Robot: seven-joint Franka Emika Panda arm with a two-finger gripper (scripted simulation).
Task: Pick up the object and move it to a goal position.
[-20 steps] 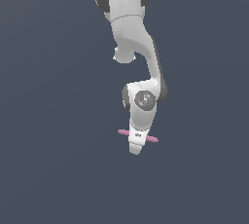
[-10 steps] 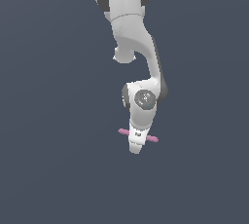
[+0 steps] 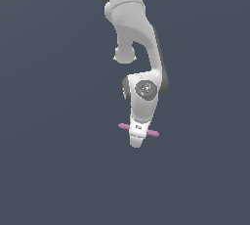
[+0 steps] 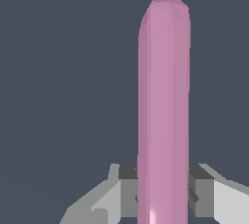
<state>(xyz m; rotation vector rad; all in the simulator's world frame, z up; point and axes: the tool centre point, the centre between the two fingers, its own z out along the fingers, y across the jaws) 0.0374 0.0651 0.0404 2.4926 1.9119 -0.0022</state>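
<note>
The object is a thin pink rod (image 3: 124, 126) whose two ends stick out on either side of my gripper (image 3: 137, 140) in the exterior view. The gripper hangs below the white arm and is shut on the rod's middle. Close up in the wrist view, the pink rod (image 4: 163, 96) runs straight away from the camera between the two grey fingers (image 4: 127, 190), which press on it from both sides. No marker for a goal position shows in either view.
Plain dark grey-blue ground (image 3: 53, 170) fills everything around the arm. The white arm links (image 3: 132, 23) rise above the gripper to the top of the exterior view.
The wrist, the gripper and the held rod have moved slightly upward in the exterior view. The grip on the rod is unchanged.
</note>
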